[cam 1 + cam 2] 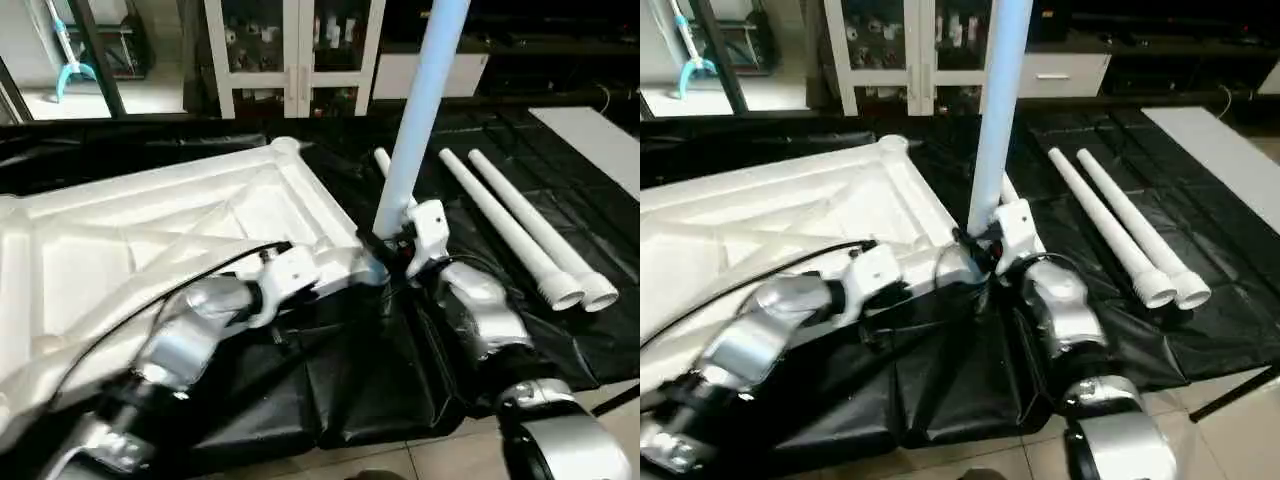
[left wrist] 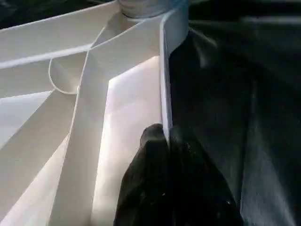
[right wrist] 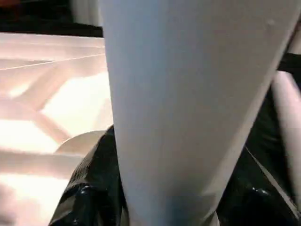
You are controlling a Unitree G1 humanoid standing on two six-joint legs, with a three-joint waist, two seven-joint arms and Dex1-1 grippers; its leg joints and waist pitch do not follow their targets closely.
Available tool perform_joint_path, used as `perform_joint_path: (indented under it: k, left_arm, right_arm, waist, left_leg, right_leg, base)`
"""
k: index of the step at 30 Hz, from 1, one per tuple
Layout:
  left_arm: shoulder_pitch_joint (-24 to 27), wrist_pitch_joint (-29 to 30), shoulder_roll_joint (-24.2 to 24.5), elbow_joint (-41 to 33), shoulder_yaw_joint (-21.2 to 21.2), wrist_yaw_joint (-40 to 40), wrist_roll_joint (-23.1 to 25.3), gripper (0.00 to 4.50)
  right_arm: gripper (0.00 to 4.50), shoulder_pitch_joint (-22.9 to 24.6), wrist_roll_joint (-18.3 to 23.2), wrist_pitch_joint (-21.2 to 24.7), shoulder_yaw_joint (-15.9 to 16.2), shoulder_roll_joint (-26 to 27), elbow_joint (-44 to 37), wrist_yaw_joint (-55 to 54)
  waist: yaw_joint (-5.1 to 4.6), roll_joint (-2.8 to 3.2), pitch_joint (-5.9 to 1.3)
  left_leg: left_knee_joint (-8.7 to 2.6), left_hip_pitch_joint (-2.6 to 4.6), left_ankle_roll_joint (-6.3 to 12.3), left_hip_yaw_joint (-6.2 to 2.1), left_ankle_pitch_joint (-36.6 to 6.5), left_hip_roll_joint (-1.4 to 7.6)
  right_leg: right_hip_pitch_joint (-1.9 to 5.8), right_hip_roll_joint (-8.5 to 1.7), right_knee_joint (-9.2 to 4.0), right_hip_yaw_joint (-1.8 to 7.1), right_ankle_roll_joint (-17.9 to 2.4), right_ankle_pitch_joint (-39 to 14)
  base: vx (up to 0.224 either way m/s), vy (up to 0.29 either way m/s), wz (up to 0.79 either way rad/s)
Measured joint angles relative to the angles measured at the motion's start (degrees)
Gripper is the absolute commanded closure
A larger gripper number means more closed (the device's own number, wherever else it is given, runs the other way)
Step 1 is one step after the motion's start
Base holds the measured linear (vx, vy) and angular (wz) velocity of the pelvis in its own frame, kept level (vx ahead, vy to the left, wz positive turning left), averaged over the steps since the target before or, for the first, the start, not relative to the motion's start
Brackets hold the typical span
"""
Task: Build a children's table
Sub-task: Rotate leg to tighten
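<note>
The right gripper (image 1: 392, 247) is clamping its fingers on an upright leg (image 1: 425, 100) at the tabletop (image 1: 150, 230) corner; the left gripper (image 2: 164, 141) fingers are pinching together on the tabletop's rim

We see the white plastic table top (image 1: 150, 230) lying upside down, its diagonal ribs facing up and meeting round sockets at the corners. It fills the scene from nine o'clock toward the centre, with one empty corner socket (image 1: 285, 147) toward eleven o'clock. At the corner nearest the centre, one long white tapered leg (image 1: 420, 110) stands nearly upright, leaning slightly toward one o'clock, its lower end at that corner socket. Two more legs (image 1: 530, 232) lie side by side at three o'clock, a small gap between their shafts, wide open ends pointing toward four o'clock. A fourth leg (image 1: 383, 160) lies just behind the standing one, mostly hidden.
</note>
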Motion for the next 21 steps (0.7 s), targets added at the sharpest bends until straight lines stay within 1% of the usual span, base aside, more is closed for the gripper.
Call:
perform_joint_path:
  k: [1,3,5,7,9,11,12,13,14,16,17,18,20,21]
  left_arm:
    - [-1.08,2.84,-2.10,0.56,-0.01,1.90,0.76,4.50]
    - [-2.06,6.00,-5.11,1.03,-0.18,4.58,2.15,4.50]
    - [-2.07,6.63,-5.91,1.03,-0.30,5.18,2.20,4.50]
    - [-2.03,6.49,-5.80,0.97,-0.31,5.18,2.08,4.50]
    - [-1.20,5.33,-4.55,0.13,-0.19,5.14,1.34,4.50]
    - [-0.30,2.66,-3.03,-0.33,-0.20,4.68,1.02,4.50]
    - [0.28,0.92,-2.49,-0.50,-0.19,4.26,0.97,4.50]
    - [0.71,-0.09,-2.11,-0.75,-0.17,3.96,0.96,4.50]
    - [1.00,-1.55,-1.32,-0.89,-0.17,3.07,0.95,4.50]
    - [2.35,-7.15,2.67,-1.48,0.27,-0.17,-0.38,4.50]
    - [2.84,-9.19,4.08,-1.52,0.71,-1.60,-0.84,4.50]
    - [3.73,-12.23,6.38,-1.76,1.26,-4.19,-1.86,4.50]
    - [4.66,-15.54,8.64,-2.08,1.75,-6.90,-3.32,4.50]
    - [4.94,-16.92,9.50,-2.12,1.95,-7.78,-3.52,4.50]
  right_arm:
    - [2.55,-1.23,-0.66,-0.21,-0.48,2.28,1.63,-6.75]
    - [2.55,-2.92,-2.30,-0.24,-1.45,4.93,3.96,-17.35]
    - [2.56,-3.22,-2.70,-0.77,-1.46,5.86,4.45,-19.91]
    - [2.56,-3.36,-2.71,-1.78,-1.59,6.06,4.97,-19.45]
    - [2.56,-3.62,-1.76,-2.15,-3.23,5.99,5.47,-15.02]
    - [2.56,-3.40,-0.54,-3.01,-3.83,5.11,5.28,-10.55]
    - [2.00,-3.07,-0.09,-3.44,-3.86,4.52,5.04,-8.28]
    - [1.86,-2.89,0.26,-3.79,-3.86,4.00,4.82,-6.34]
    - [1.83,-2.38,1.06,-3.79,-3.83,3.33,3.99,-3.08]
    - [1.64,0.10,3.50,-2.61,-2.90,0.74,-0.03,7.72]
    - [1.64,0.75,4.38,-1.88,-2.49,-0.52,-1.20,11.56]
    - [1.51,1.93,5.42,-0.14,-1.29,-2.93,-3.81,18.29]
    - [1.38,2.85,6.38,1.83,0.40,-5.95,-6.59,26.74]
    - [1.20,3.07,6.56,2.66,0.88,-7.42,-7.46,29.61]
  waist:
    - [-0.13,-0.09,-0.06]
    - [-0.24,-0.18,-0.11]
    - [-0.23,-0.33,-0.22]
    - [-0.23,-0.41,-0.26]
    - [-0.31,-0.42,-0.26]
    - [-0.41,-0.42,-0.23]
    - [-0.45,-0.41,-0.23]
    - [-0.42,-0.41,-0.23]
    - [-0.43,-0.32,-0.18]
    - [-0.44,-0.04,0.00]
    - [-0.43,0.02,0.03]
    - [-0.35,0.16,0.11]
    - [-0.13,0.27,0.17]
    - [-0.08,0.28,0.18]
  left_leg:
    - [0.03,0.00,-0.01,-0.02,0.00,-0.01]
    - [0.03,-0.04,-0.10,-0.03,0.06,-0.04]
    - [0.02,-0.06,-0.10,-0.10,0.06,-0.06]
    - [0.02,-0.11,-0.10,-0.14,0.06,-0.07]
    - [0.01,-0.23,-0.10,-0.18,0.06,-0.06]
    - [-0.01,-0.43,-0.10,-0.23,0.06,-0.06]
    - [-0.05,-0.61,-0.10,-0.29,0.06,-0.05]
    - [-0.08,-0.63,-0.10,-0.30,0.06,-0.03]
    - [-0.09,-0.72,-0.10,-0.31,0.06,-0.03]
    - [-0.09,-0.83,-0.08,-0.35,0.07,-0.03]
    - [-0.10,-0.89,-0.07,-0.35,0.08,-0.03]
    - [-0.10,-1.04,0.04,-0.36,0.14,-0.02]
    - [-0.11,-1.14,0.27,-0.34,0.24,-0.02]
    - [-0.10,-1.12,0.32,-0.30,0.22,-0.02]
  right_leg:
    - [-0.03,0.00,-0.02,-0.01,0.00,0.00]
    - [-0.08,-0.01,-0.08,0.00,0.00,0.00]
    - [-0.04,-0.02,-0.15,-0.03,0.02,0.00]
    - [-0.04,-0.02,-0.18,-0.05,0.03,0.00]
    - [-0.07,-0.01,-0.22,-0.08,0.04,0.01]
    - [-0.17,-0.01,-0.26,-0.12,0.04,0.03]
    - [-0.19,0.01,-0.34,-0.18,0.04,0.05]
    - [-0.19,0.02,-0.39,-0.21,-0.12,0.17]
    - [-0.19,0.02,-0.41,-0.23,-0.26,0.26]
    - [-0.24,0.03,-0.46,-0.24,-0.22,0.32]
    - [-0.31,0.03,-0.47,-0.24,-0.21,0.32]
    - [-0.44,0.05,-0.52,-0.25,-0.21,0.31]
    - [-0.57,0.05,-0.60,-0.25,-0.21,0.31]
    - [-0.68,0.04,-0.62,-0.24,-0.21,0.31]
  base:
    - [0.000,0.000,0.00]
    - [0.000,0.000,0.00]
    - [0.000,0.000,0.00]
    - [0.000,0.000,0.00]
    - [0.000,0.000,0.00]
    - [0.000,0.000,0.00]
    - [0.000,0.000,0.00]
    - [0.000,0.000,0.00]
    - [0.000,0.000,0.00]
    - [0.000,0.000,0.00]
    - [0.000,0.000,0.00]
    - [0.000,0.000,0.00]
    - [0.000,0.000,0.00]
    - [0.000,0.000,0.00]
